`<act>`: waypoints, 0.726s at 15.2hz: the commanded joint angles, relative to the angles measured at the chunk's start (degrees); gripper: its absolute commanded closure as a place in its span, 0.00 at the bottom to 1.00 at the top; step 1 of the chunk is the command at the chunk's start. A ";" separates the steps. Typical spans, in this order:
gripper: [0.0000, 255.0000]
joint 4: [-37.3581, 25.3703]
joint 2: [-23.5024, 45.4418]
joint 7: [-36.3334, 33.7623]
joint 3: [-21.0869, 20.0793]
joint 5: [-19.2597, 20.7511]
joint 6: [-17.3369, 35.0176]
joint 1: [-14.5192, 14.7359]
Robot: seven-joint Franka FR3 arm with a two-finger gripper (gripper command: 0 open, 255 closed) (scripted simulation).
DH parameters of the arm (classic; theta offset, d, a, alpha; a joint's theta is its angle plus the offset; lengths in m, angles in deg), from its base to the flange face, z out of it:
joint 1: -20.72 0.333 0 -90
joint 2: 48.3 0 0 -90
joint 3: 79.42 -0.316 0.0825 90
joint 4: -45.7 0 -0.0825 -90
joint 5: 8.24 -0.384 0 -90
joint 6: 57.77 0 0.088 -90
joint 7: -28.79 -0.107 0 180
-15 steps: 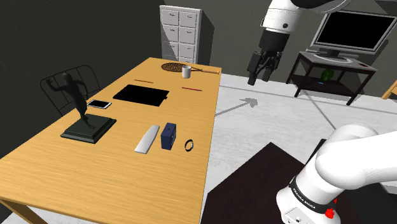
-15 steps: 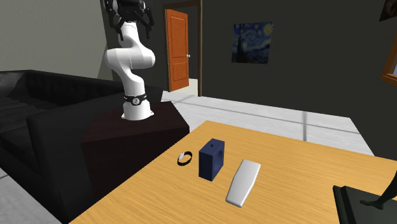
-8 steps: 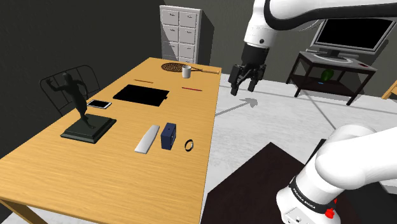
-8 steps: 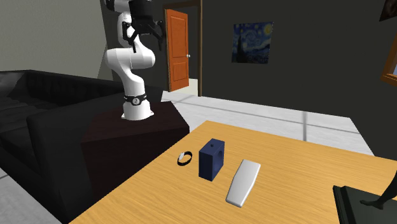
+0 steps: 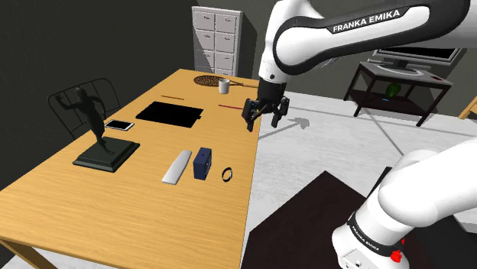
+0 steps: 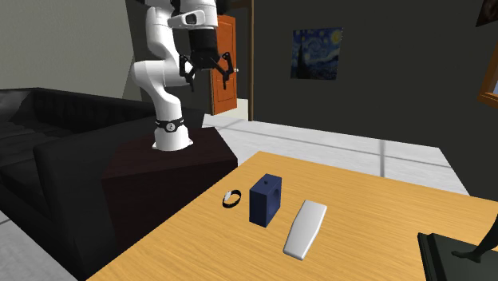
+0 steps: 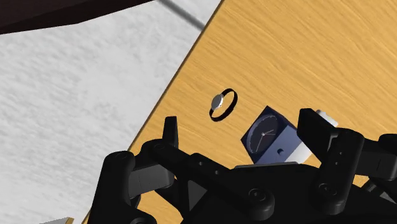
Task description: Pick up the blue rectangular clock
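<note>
Though well apart, clock below tool.

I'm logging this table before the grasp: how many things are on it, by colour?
Blue: 1, clock
Black or dark: 3, statue, pad, wristwatch
White or grey: 3, mug, tablet, flat bar
Red: 2, stick by the pad, stick by the table's edge
Brown: 1, round woven piece
Total: 10

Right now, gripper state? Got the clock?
Gripper: open, holding nothing. The blue clock stands on the table, well apart from the fingers.
</note>
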 commanded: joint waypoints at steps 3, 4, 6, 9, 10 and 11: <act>0.00 -2.34 8.89 -7.69 -4.35 0.88 7.16 -1.09; 0.00 -3.04 11.14 -9.68 -5.32 1.45 8.76 -1.40; 0.00 -4.72 15.81 -13.86 -7.10 3.06 11.77 -2.03; 0.00 -7.87 23.18 -20.69 -9.18 6.70 15.73 -2.76; 0.00 -9.09 25.72 -23.10 -9.64 8.22 16.85 -2.86; 0.00 -10.40 28.28 -25.55 -9.94 9.85 17.87 -2.85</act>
